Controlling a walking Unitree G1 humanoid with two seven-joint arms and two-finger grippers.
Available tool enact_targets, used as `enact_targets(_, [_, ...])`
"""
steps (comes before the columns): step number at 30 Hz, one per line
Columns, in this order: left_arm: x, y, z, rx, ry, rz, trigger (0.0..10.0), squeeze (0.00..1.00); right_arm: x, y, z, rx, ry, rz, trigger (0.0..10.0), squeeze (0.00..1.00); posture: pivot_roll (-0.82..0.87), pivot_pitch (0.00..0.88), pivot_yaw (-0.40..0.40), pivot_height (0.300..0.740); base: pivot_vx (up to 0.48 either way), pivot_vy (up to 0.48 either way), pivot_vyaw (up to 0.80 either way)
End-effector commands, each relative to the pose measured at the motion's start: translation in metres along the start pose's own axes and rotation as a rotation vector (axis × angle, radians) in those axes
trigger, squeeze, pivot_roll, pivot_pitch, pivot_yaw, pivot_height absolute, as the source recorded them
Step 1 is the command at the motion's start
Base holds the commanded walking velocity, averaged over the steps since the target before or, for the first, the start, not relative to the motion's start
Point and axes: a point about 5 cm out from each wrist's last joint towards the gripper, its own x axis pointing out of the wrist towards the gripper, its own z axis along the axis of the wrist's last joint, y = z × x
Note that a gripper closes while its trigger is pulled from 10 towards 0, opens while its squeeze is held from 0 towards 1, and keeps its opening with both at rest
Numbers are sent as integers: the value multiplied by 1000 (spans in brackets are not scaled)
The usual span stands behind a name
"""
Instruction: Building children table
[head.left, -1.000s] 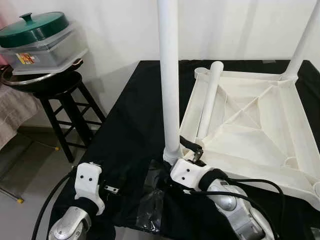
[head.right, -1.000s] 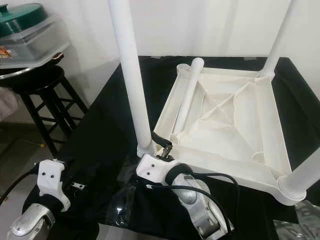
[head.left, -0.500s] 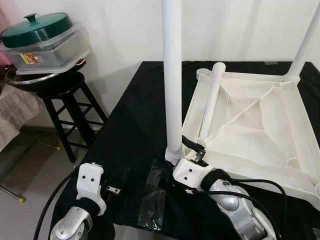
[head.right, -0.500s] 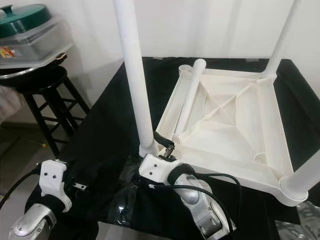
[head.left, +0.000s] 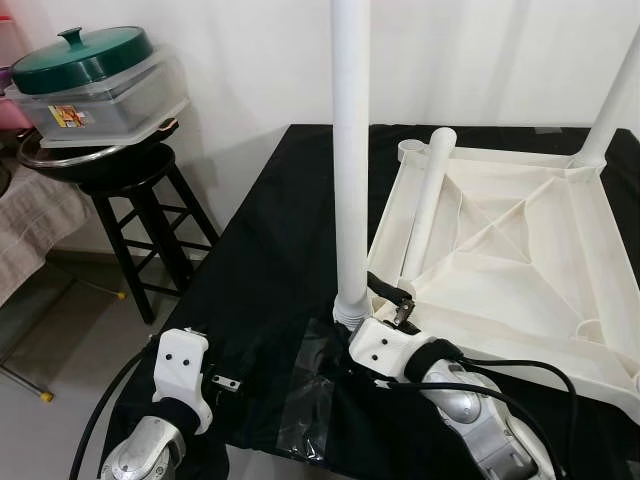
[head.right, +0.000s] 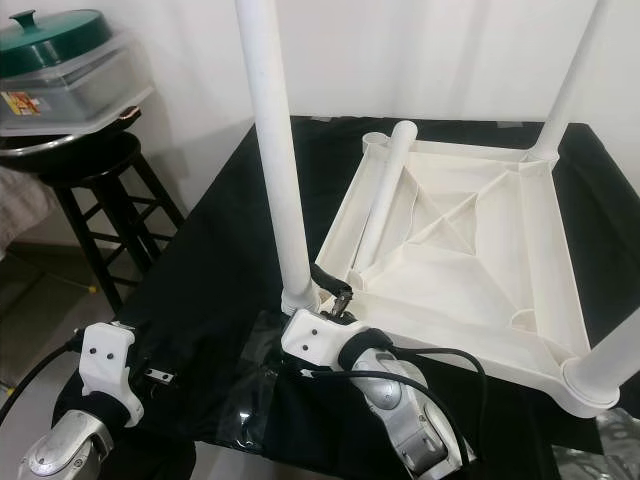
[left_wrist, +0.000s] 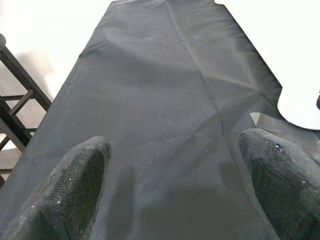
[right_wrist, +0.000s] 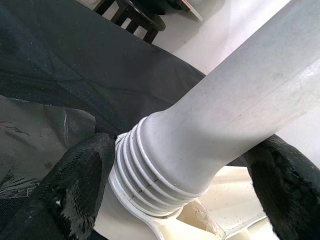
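Note:
The white children's table top (head.left: 470, 290) lies upside down on a black cloth-covered table (head.left: 270, 250). An upright white leg (head.left: 350, 150) stands in its near left corner. My right gripper (head.left: 368, 305) is open around the ribbed base of that leg (right_wrist: 165, 165), one black finger (right_wrist: 80, 185) on each side. Another leg (head.left: 615, 100) stands at the far right corner and a third (head.right: 615, 360) at the near right. A loose leg (head.left: 425, 210) lies inside the top, leaning on the far left socket. My left gripper (left_wrist: 175, 145) hangs open over the bare cloth near the table's front left.
A black stool (head.left: 140, 200) stands to the left of the table, carrying a metal pan and a clear container with a green lid (head.left: 95, 75). A sheet of clear plastic (head.left: 305, 395) lies on the cloth at the front edge. White wall behind.
The whole picture has shifted a little, so the camera moved. My right gripper stays at the base of the upright leg; the left arm holds its place.

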Motion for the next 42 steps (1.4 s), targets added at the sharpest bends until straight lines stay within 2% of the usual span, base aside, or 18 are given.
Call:
enact_targets(1, [0, 1, -3, 0, 17, 4, 10000, 0, 2, 14, 9, -23, -61, 72, 10000, 0, 37, 43, 75, 740, 0, 0, 0])
enact_targets(20, [2, 3, -1, -20, 4, 8, 10000, 0, 3, 12, 10, -25, -64, 73, 10000, 0, 24, 62, 66, 740, 0, 0, 0])
enact_targets(42, [8, 4, -3, -16, 2, 13, 10000, 0, 8, 12, 6, -23, -58, 75, 10000, 0, 7, 31, 67, 740, 0, 0, 0])
